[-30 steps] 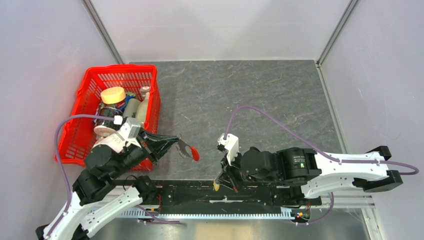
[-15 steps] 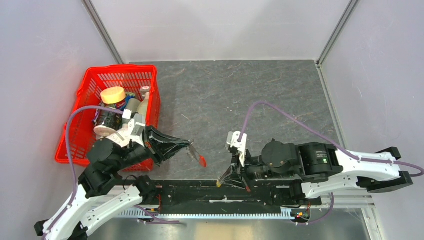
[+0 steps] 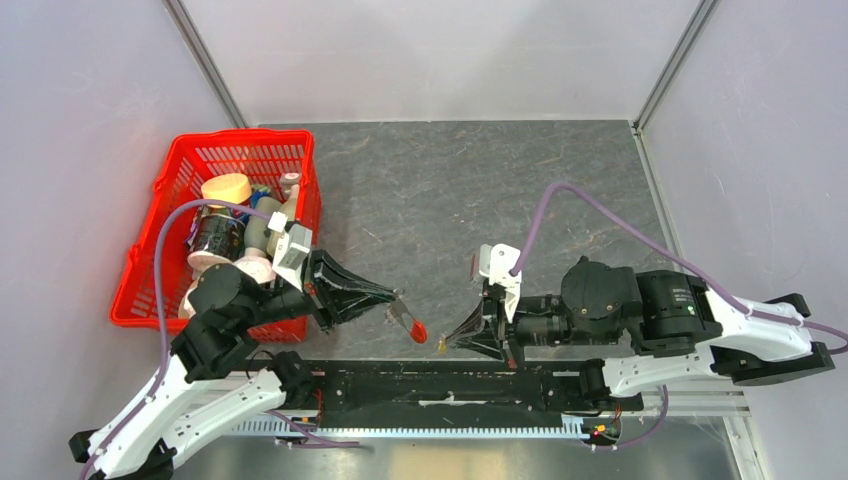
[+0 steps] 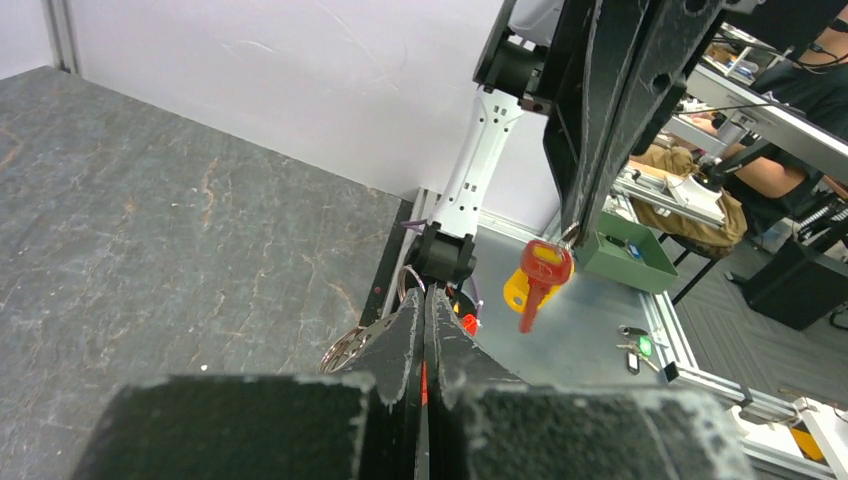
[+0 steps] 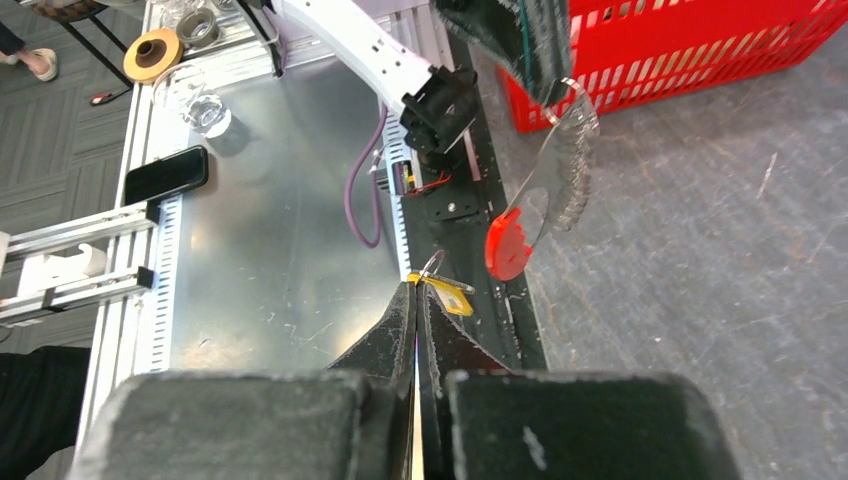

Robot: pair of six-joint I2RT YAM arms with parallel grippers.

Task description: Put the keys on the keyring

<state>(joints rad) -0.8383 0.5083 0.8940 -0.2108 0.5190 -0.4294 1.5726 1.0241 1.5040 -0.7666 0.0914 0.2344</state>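
My left gripper (image 3: 397, 297) is shut on the keyring. Its silvery metal part (image 3: 402, 315) sticks out past the tips, and the red tag (image 3: 417, 329) hangs at the far end. My right gripper (image 3: 450, 342) is shut on the tiny yellow key (image 3: 441, 345), just right of the tag. In the right wrist view the key (image 5: 448, 297) and a thin wire loop protrude from the shut tips (image 5: 415, 285), with the red tag (image 5: 508, 245) close above. In the left wrist view a silver ring (image 4: 345, 348) shows beside my shut tips (image 4: 425, 295). There, a red key and the yellow key (image 4: 515, 292) overlap.
A red basket (image 3: 150, 270) with a jar and bottles stands at the left, right behind the left arm. The black rail (image 3: 400, 385) runs along the near table edge under both grippers. Beyond the edge lie a phone (image 5: 165, 175) and a green bin (image 4: 630, 255).
The left gripper has carried the keyring right and toward the near edge. The right gripper has lifted the key off the rail area toward it. Tag and key are now almost together.
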